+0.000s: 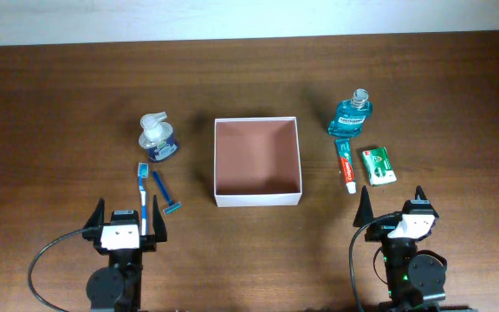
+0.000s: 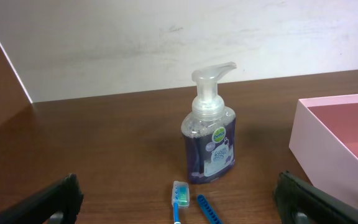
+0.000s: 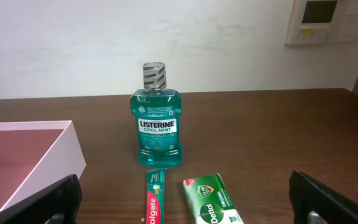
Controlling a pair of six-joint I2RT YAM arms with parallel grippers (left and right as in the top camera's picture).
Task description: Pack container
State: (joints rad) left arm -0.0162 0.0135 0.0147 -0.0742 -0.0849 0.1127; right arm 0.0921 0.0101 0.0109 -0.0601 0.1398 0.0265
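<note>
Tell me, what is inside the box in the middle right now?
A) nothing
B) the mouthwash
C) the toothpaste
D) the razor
A: the overhead view shows only the bare reddish-brown floor of the box, while the mouthwash, toothpaste and razor all sit outside it on the table.

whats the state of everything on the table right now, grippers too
container: open, empty
pump bottle: upright
mouthwash: upright, capped
toothpaste: lying flat
soap box: lying flat
toothbrush: lying flat
razor: lying flat
left gripper: open, empty
right gripper: open, empty
</note>
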